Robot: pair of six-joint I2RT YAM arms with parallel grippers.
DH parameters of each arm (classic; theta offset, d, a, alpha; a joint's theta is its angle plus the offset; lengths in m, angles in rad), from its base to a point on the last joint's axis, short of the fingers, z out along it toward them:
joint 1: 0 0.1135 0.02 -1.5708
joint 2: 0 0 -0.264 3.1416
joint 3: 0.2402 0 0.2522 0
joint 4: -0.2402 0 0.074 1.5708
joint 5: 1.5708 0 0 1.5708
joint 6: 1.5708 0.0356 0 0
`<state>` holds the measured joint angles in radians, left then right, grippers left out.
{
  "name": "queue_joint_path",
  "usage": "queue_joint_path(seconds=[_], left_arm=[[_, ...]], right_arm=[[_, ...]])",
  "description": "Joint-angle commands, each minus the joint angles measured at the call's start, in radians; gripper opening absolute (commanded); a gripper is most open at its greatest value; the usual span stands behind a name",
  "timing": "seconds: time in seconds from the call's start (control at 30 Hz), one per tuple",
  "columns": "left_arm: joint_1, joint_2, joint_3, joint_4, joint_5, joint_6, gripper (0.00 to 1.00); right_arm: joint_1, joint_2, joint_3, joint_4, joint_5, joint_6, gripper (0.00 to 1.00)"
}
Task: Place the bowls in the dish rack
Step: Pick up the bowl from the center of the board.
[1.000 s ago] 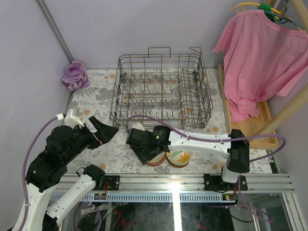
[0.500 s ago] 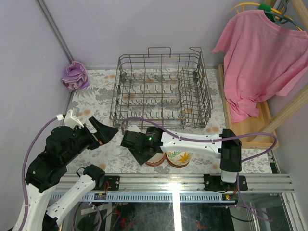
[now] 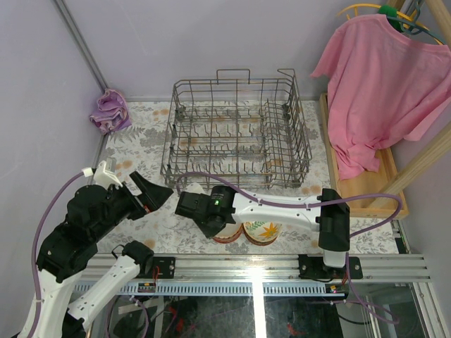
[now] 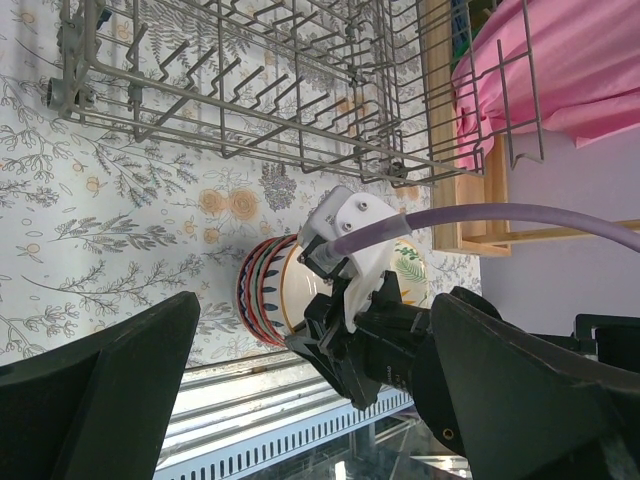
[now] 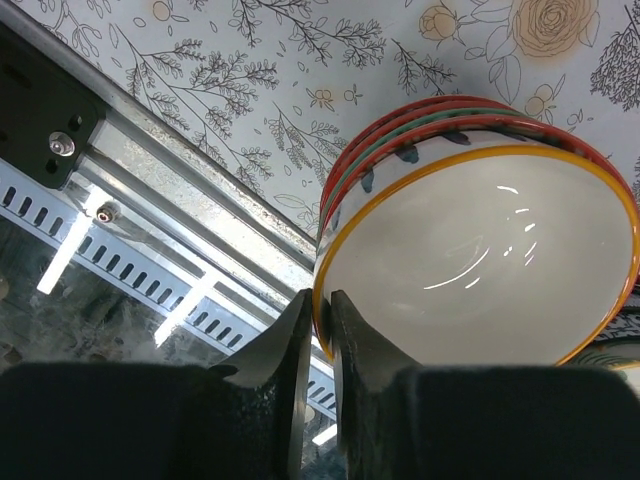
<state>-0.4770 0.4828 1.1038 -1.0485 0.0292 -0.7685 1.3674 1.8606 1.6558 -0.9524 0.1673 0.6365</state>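
Floral tablecloth [image 3: 141,144] holds the bowl stack [image 4: 262,295] by its near edge. The right gripper [image 5: 318,330] pinches the top bowl [image 5: 480,270] by its rim. The left gripper [image 4: 315,305] hangs spread, farther off. Beyond stands the dish rack [image 3: 232,151], unloaded.

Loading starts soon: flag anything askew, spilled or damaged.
Nothing spilled or broken. The dish rack stands upright and the bowls are stacked neatly. Only a crumpled purple cloth in the far left corner looks stray.
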Motion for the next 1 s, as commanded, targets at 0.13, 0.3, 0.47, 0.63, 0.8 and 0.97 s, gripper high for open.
queue_joint_path(seconds=[0.13, 0.3, 0.47, 0.63, 0.8, 0.97], left_arm=[[-0.003, -0.016, 0.002, 0.015, 0.049, 0.018, 1.00], [-0.002, 0.004, 0.011, 0.018, 0.066, 0.025, 1.00], [-0.003, 0.027, 0.032, 0.011, 0.049, 0.032, 1.00], [-0.003, 0.072, 0.095, -0.011, 0.026, 0.037, 1.00], [-0.004, 0.090, 0.139, -0.012, 0.018, 0.026, 1.00], [-0.003, 0.110, 0.147, -0.014, 0.023, 0.013, 1.00]], right_arm=[[0.009, -0.006, 0.048, -0.045, 0.047, 0.004, 0.00], [0.009, -0.026, 0.061, -0.054, 0.082, 0.009, 0.00], [0.009, -0.055, 0.077, -0.048, 0.104, 0.029, 0.00], [0.009, -0.114, 0.068, 0.013, 0.130, 0.041, 0.00], [0.009, -0.168, 0.060, 0.060, 0.134, 0.046, 0.00], [0.009, -0.219, 0.049, 0.097, 0.123, 0.041, 0.00]])
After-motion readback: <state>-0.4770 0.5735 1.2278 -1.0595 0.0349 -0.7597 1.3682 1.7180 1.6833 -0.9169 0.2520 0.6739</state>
